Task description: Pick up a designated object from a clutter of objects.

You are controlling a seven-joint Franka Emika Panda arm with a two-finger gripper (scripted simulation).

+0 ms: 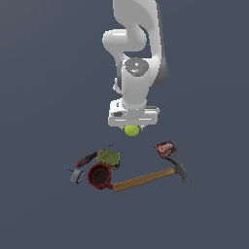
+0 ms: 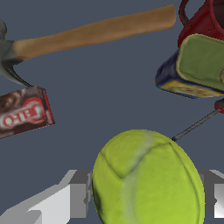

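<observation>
Tennis ball point(image 1: 132, 130) sits right between the fingers of the claw point(image 1: 132, 127), clamped from both sides; wrist view shows the ball point(image 2: 148, 178) filling the gap with a grey finger point(image 2: 78, 199) pressed to each flank. Ball looks to hang clear above the dark floor point(image 1: 44, 97), with the clutter lower down. No offset left to close, so the next move is likely just straight up. Clutter well apart from the ball: greenish can point(image 1: 109, 158), red mug point(image 1: 99, 176), red-handled screwdriver point(image 1: 87, 159), hammer point(image 1: 151, 178), dark red box point(image 1: 166, 148), small blue-grey item point(image 1: 76, 175).
</observation>
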